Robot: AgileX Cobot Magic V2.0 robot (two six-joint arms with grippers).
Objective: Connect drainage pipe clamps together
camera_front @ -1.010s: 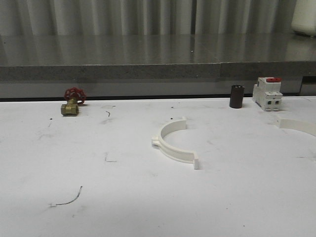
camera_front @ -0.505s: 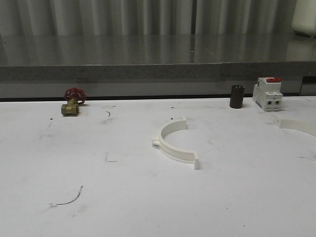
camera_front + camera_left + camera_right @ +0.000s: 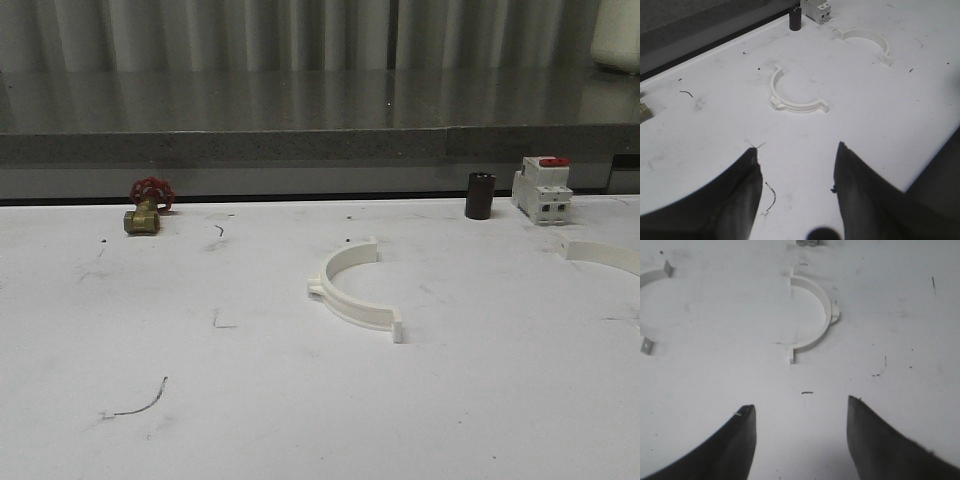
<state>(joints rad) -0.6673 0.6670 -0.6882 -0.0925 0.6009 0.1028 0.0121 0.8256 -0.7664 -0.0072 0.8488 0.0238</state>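
Drainage pipe clamps lie apart on the white table (image 3: 250, 420), unjoined. Nearest to the robot, the table is bare but for faint dark scuff marks, leaving open room on every side of the first clamp half (image 3: 352, 290). This cream-white arc lies flat near the table's centre, its open side facing right and away from the robot, its mid-arc nub on the left; the line between its two end tabs runs diagonally from near-right to far-left. The second clamp half (image 3: 603, 255) lies flat well to the right, cut off by the picture's right edge in the front view; in the left wrist view it shows whole (image 3: 864, 42), well apart from the first.

Left gripper (image 3: 797, 165) hovers above bare table with its fingers spread and nothing between them. Right gripper (image 3: 800, 412) likewise hangs with fingers spread, holding nothing, the second clamp half ahead of it.

Farther back, along the table's rear edge, stand a brass valve (image 3: 146, 207) with a red handwheel at left, and a dark cylinder (image 3: 480, 195) beside a white circuit breaker (image 3: 542, 189) at right.
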